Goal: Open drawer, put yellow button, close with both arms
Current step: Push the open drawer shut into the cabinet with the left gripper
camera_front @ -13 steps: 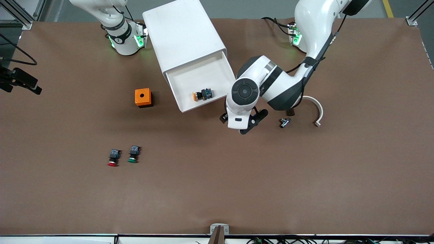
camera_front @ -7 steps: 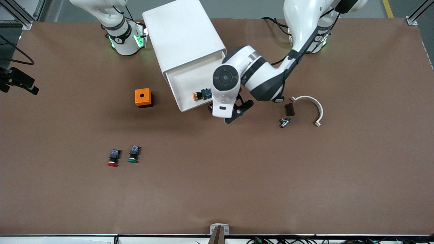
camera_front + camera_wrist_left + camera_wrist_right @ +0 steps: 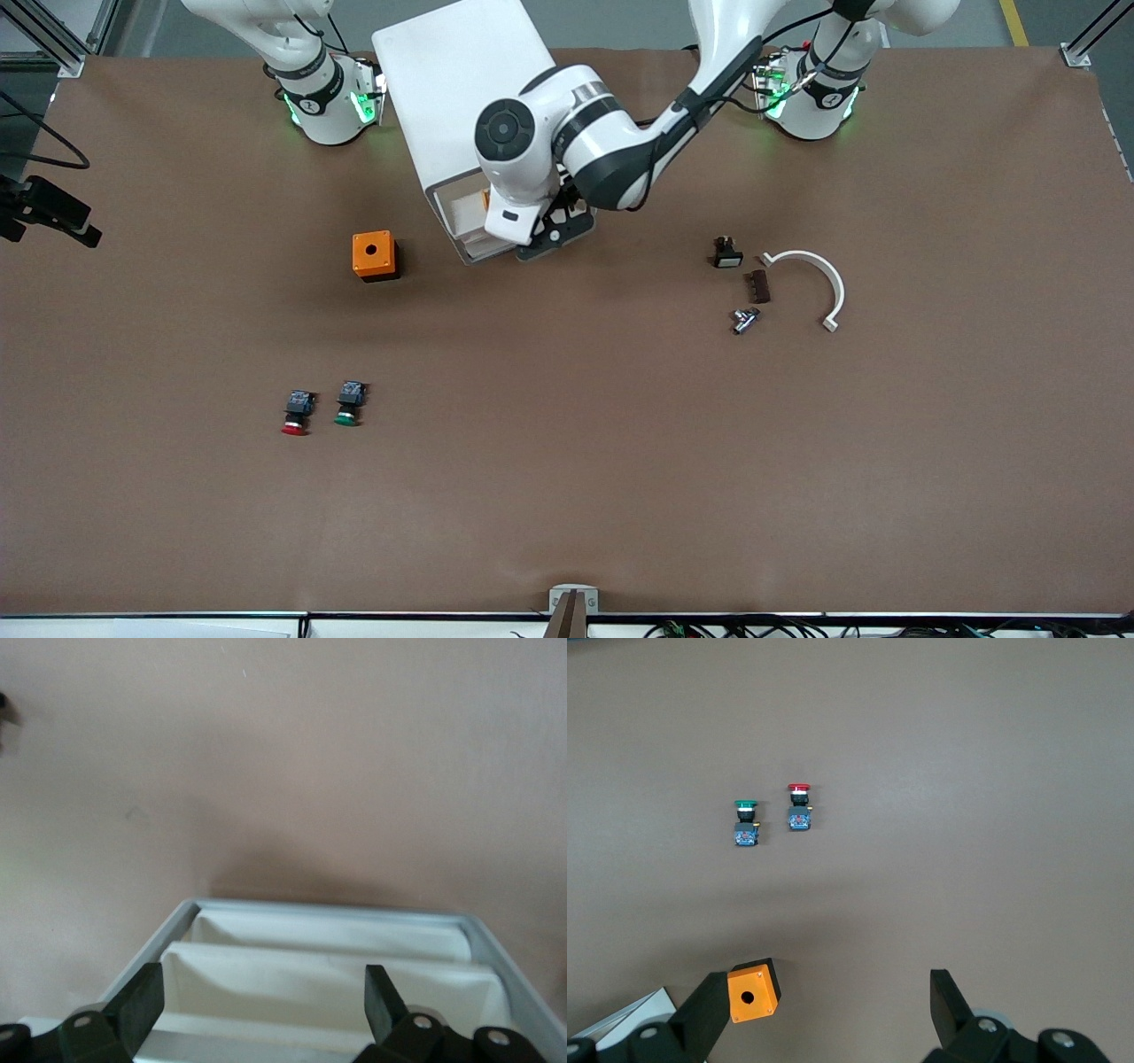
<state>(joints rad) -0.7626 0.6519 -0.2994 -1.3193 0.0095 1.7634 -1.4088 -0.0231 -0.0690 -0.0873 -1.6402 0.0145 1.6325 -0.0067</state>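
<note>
My left tool (image 3: pixel 542 232), jaws apart, has pushed the drawer (image 3: pixel 469 232) nearly shut; next, press it flush.

Drawer (image 3: pixel 468 232): topmost white tray of the cabinet (image 3: pixel 461 80), near the table's edge where the bases stand; only a short way out, cream front facing the front camera
Yellow button: partly hidden
</note>
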